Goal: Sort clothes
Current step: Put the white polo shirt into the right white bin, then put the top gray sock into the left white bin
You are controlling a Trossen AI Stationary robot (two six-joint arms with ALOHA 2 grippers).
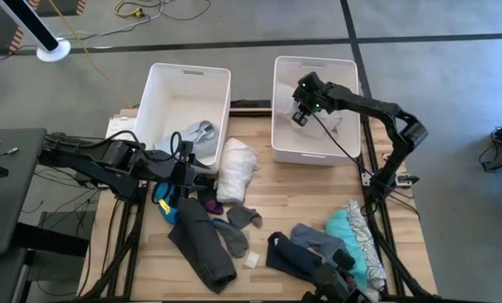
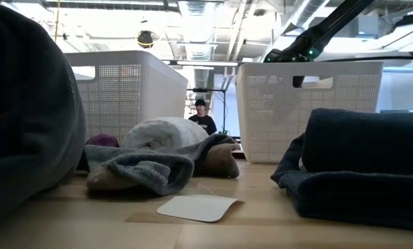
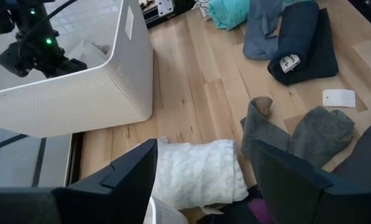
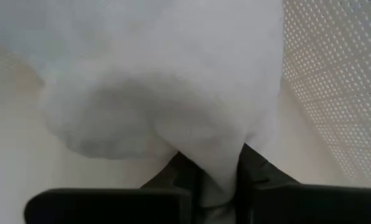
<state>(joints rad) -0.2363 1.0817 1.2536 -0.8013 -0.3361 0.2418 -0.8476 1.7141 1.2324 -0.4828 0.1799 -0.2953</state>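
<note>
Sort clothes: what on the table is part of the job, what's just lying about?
Job:
white garment pinched in right gripper, over the right bin
grey garment in the left bin
white rolled cloth
dark clothes
teal garment
left gripper, open

Lying about:
white card
cables on the floor

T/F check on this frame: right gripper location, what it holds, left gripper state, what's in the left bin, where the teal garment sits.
1. The right gripper is over the right bin. True.
2. White cloth sits between its fingers. True.
3. The left gripper is shut on the white rolled garment. False: its fingers stand open, with the roll ahead of them.
4. The left bin is empty. False: a grey garment lies inside.
5. The teal garment lies in the right bin. False: it lies on the table.
</note>
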